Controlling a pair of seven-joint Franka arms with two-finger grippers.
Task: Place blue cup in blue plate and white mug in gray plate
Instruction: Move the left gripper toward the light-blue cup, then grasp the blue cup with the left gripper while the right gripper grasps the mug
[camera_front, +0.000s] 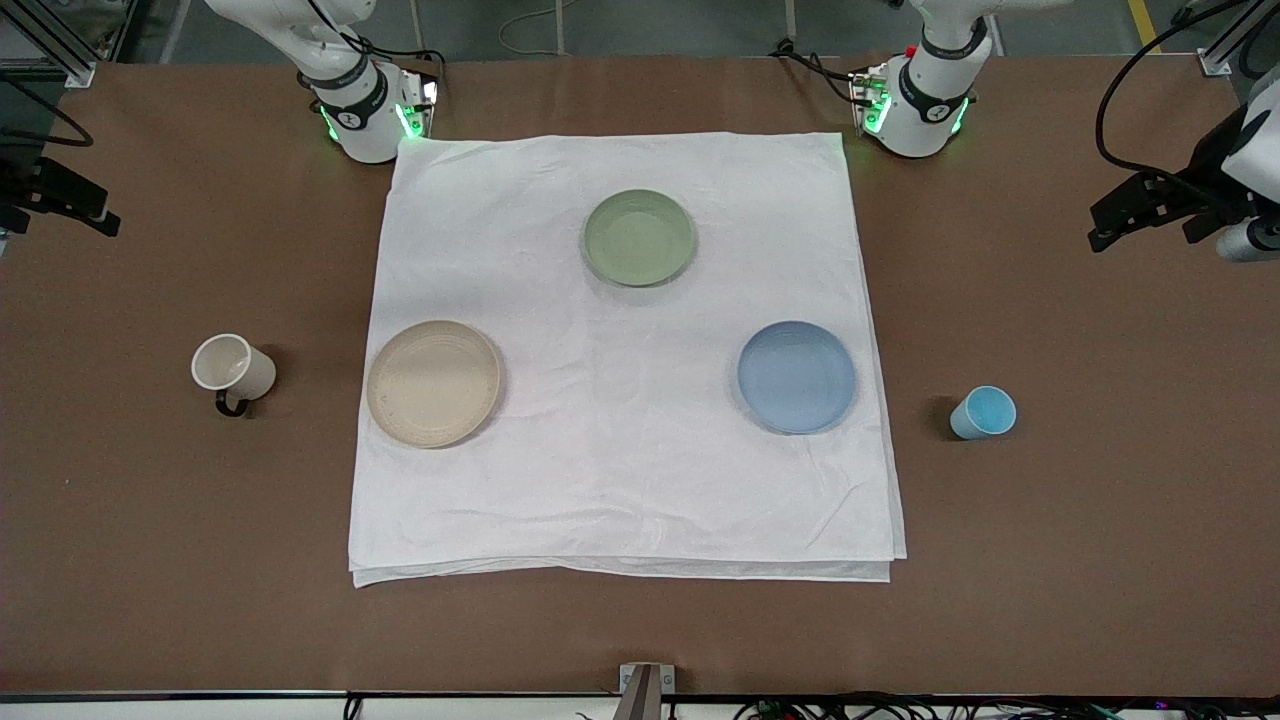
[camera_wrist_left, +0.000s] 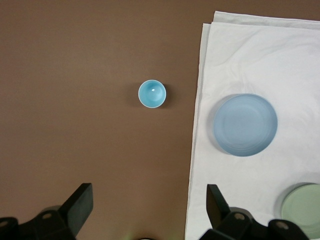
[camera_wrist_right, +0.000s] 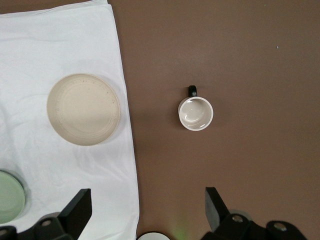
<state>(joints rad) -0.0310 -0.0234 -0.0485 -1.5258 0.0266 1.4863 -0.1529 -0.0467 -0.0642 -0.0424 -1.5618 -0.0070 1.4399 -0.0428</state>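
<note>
The blue cup stands upright on the bare brown table, beside the blue plate, toward the left arm's end. The white mug stands upright on the bare table beside the gray plate, toward the right arm's end, its dark handle pointing at the front camera. Both plates lie empty on the white cloth. My left gripper is open and empty, high over the bare table, with the blue cup and blue plate below. My right gripper is open and empty, high over the cloth's edge, with the mug and gray plate below.
A white cloth covers the table's middle. An empty green plate lies on it, farther from the front camera than the other two plates. The arm bases stand beside the cloth's corners farthest from the front camera.
</note>
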